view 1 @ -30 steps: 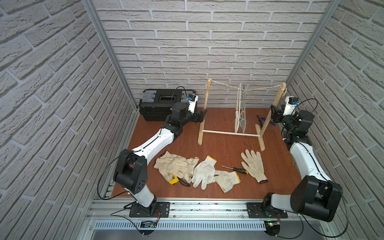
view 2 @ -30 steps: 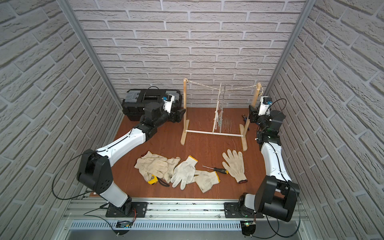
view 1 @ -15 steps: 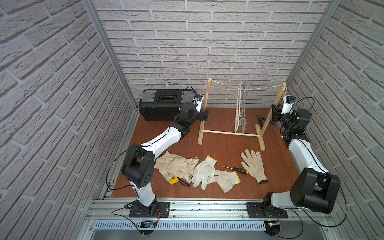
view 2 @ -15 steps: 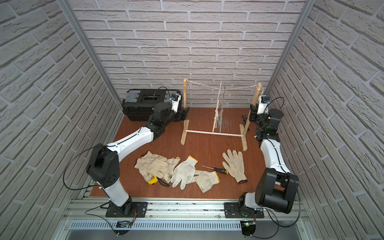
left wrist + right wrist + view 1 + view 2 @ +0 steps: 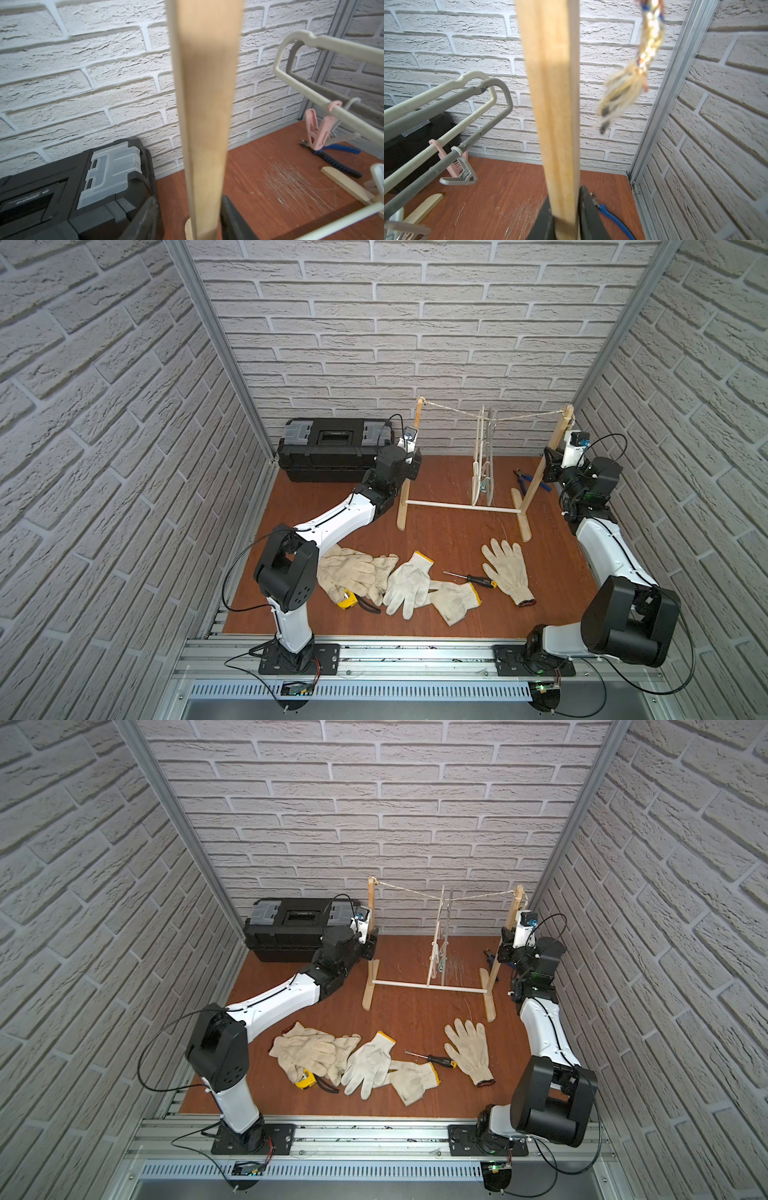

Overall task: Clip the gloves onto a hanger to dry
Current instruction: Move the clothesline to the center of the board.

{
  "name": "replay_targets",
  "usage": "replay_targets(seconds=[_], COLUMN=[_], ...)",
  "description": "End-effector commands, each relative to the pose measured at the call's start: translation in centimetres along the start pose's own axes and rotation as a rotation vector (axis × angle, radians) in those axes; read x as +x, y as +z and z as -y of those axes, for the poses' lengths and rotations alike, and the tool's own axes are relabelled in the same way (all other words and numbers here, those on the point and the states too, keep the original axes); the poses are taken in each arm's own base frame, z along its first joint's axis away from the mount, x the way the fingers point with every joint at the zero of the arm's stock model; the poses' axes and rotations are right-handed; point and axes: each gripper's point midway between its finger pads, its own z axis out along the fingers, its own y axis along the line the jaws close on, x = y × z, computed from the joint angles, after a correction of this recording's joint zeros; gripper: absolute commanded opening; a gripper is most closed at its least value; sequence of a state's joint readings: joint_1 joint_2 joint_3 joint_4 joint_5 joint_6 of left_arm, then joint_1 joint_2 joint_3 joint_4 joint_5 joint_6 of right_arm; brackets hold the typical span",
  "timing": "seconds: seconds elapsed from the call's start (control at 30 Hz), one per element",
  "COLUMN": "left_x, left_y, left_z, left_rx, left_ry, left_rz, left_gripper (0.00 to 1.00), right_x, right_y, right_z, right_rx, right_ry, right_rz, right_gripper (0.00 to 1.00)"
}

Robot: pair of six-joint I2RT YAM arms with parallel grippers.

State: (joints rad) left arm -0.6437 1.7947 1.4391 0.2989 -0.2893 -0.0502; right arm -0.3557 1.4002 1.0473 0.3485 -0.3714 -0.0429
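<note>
— Starting at the front rail: the off-white, dirt-stained knit work gloves lie scattered on the brown wooden floor, none clipped up. A black-and-yellow screwdriver and a yellow tape measure sit among them.

— And both arms reach right past them?

— Yes, to the pale wooden drying rack. The left gripper straddles the left upright with its jaws partly apart: one finger is against the wood, with a gap on the other side. The right gripper is clamped on the right upright, both fingers pressed to it.

— Why the posts?

— My guess is to steady or shift the rack, so the cream and grey plastic hangers on its twisted rope come within reach.

— Any clips?

— A pink clip hangs from a hanger bar, and there are grey ones too, but I can't tell how many. The pile hides the exact glove count. The black plastic toolbox at the back wall is partly behind the left arm.
</note>
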Motion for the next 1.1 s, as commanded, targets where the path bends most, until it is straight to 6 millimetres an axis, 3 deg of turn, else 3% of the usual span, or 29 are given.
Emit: replay_targets(seconds=[0.0, 0.13, 0.3, 0.5, 0.8, 1.07], left_x=[-1.6, -1.6, -1.5, -1.5, 0.3, 2.5], left_y=[0.2, 0.3, 0.4, -1.0, -5.5, -9.6], left_z=[-0.5, -0.4, -0.6, -1.4, -4.3, -8.6], left_rx=[-0.038, -0.034, -0.037, -0.068, -0.148, -0.223], left_ry=[0.003, 0.020, 0.037, 0.024, 0.019, -0.026], left_rz=[0.044, 0.034, 0.014, 0.004, -0.039, -0.069], left_gripper=[0.45, 0.38, 0.20, 0.14, 0.13, 0.13], right_x=[-1.3, -1.2, -1.2, -1.2, -0.7, 0.3], right_y=[-0.7, -0.8, -1.0, -1.3, -1.9, -2.4], right_z=[-0.9, -1.3, -2.0, -3.2, -7.5, -12.8], right_rx=[-0.023, -0.041, -0.058, -0.077, -0.140, -0.197], right_ry=[-0.029, -0.024, -0.027, -0.025, -0.036, -0.051], right_rz=[0.050, 0.048, 0.047, 0.047, 0.045, 0.032], right_gripper=[0.20, 0.20, 0.20, 0.20, 0.20, 0.21])
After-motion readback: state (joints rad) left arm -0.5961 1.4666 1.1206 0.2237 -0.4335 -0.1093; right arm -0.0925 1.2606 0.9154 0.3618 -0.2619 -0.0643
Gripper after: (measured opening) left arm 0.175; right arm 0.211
